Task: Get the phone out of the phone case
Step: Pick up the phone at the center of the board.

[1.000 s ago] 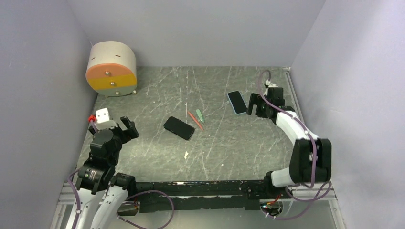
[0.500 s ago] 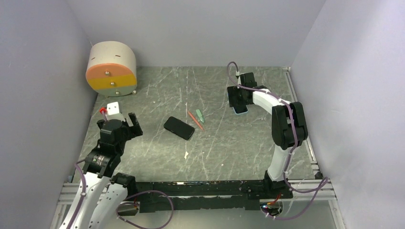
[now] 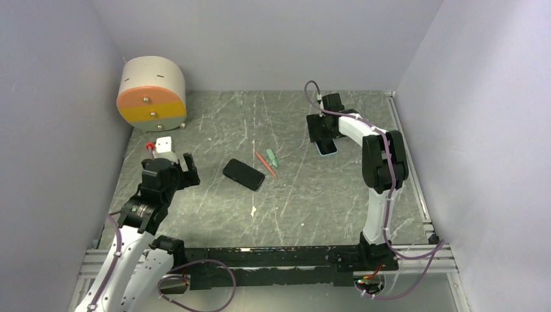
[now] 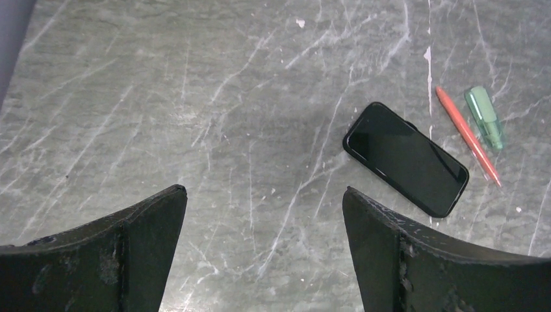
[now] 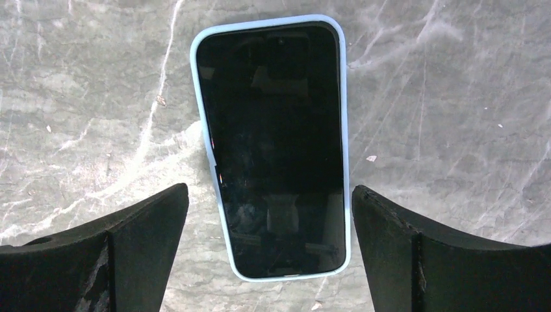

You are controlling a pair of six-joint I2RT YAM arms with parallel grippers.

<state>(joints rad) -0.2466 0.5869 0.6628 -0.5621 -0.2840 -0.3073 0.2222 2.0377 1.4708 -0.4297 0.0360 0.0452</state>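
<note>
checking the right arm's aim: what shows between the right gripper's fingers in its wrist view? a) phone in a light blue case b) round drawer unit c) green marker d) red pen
a: the phone in a light blue case lies flat on the table, framed between the fingers of the open right gripper.

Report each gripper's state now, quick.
Left gripper: open, holding nothing.
Right gripper: open, holding nothing, poised over the blue-cased phone.

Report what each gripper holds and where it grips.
Nothing is held. The right gripper hangs open over the blue-cased phone; the left gripper is open near the black phone.
</note>
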